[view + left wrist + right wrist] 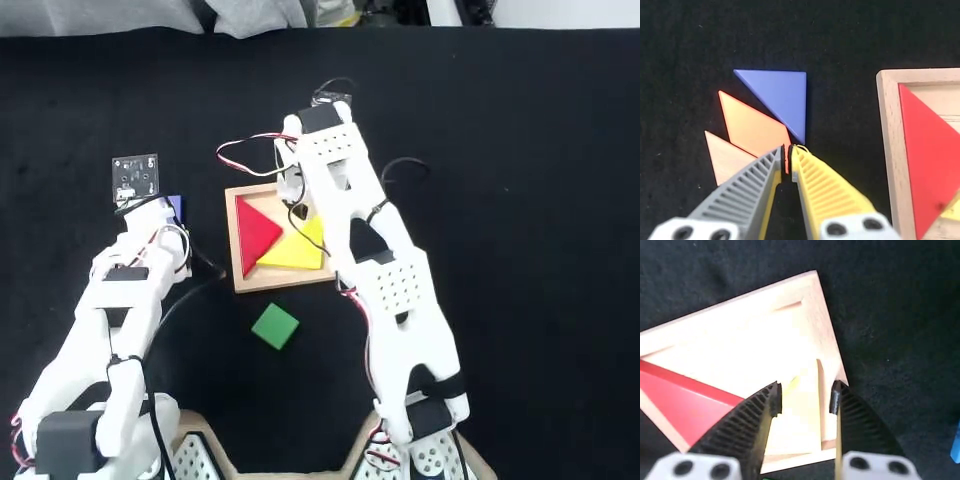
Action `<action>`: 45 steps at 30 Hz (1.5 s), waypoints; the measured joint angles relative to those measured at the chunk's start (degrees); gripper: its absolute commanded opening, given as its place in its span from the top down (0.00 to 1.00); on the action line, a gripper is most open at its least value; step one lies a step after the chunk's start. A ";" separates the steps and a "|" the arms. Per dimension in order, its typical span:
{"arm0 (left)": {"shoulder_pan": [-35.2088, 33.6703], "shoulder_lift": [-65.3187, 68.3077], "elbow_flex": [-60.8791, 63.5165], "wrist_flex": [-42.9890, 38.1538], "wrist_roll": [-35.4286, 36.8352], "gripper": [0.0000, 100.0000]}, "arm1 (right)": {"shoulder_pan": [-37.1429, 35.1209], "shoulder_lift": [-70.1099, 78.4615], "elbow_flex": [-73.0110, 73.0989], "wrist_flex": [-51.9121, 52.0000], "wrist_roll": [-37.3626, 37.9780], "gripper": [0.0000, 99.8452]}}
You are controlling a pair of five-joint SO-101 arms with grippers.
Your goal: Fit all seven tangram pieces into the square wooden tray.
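Over on the left side of the black cloth (520,200) is the left gripper, with a small dark square camera board mounted on it. Its grey finger and its yellow finger are pressed tight together, and nothing can be seen held between them. The tips hang over the spot where two pieces meet.

Three pieces lie flat on the cloth there, side by side and touching. One is a blue triangle piece (777,95). Next to it is an orange slanted four-sided piece (752,125). Next to that is a pale peach triangle piece (727,157), partly hidden under the grey finger. All three are outside the tray, a little way from its left edge.

Next comes the square wooden tray (237,278). A big red triangle piece (255,232) lies inside it on the left. A yellow triangle piece (295,245) lies inside too, touching the red one. The far part of the tray is bare wood.

A green square piece (275,326) lies on the cloth in front of the tray, apart from it.

The right gripper (805,397) hangs over the tray. Its two black fingers are spread apart and hold nothing.
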 measured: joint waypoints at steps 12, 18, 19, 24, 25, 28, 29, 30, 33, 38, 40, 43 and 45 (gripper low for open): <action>0.00 0.00 0.00 0.00 0.00 0.95 | -2.11 0.00 0.00 0.00 -0.97 0.84; 0.00 0.00 0.00 0.00 0.00 0.95 | -1.93 0.97 0.00 0.00 -1.58 0.84; 0.00 0.00 0.00 0.00 0.00 0.95 | -1.93 1.41 0.00 0.00 -1.58 0.84; 0.00 0.00 0.00 0.00 0.00 0.95 | -2.11 3.08 -0.09 0.00 -1.67 0.84; 0.00 0.00 0.00 0.00 0.00 0.95 | -2.11 3.52 -0.18 0.00 -1.67 0.84; 0.00 0.00 0.00 0.00 0.00 0.95 | -2.02 4.13 -0.79 0.00 -1.67 0.84; 0.00 0.00 0.00 0.00 0.00 0.95 | -2.02 4.84 -1.49 0.00 -1.67 0.85; 0.00 0.00 0.00 0.00 0.00 0.95 | -2.11 5.19 -1.58 0.00 -1.67 0.86; 0.00 0.00 0.00 0.00 0.00 0.95 | -1.76 5.54 -1.58 0.00 -1.67 0.95; 0.00 0.00 0.00 0.00 0.00 0.95 | -0.35 5.63 -1.32 0.09 -1.67 0.98; 0.00 0.00 0.00 0.00 0.00 0.95 | -0.09 5.71 -1.93 0.26 -1.67 0.99; 0.00 0.00 0.00 0.00 0.00 0.95 | 0.00 5.80 -2.46 0.35 -1.67 0.99; 0.00 0.00 0.00 0.00 0.00 0.95 | 0.00 6.07 -3.16 0.35 -1.67 0.99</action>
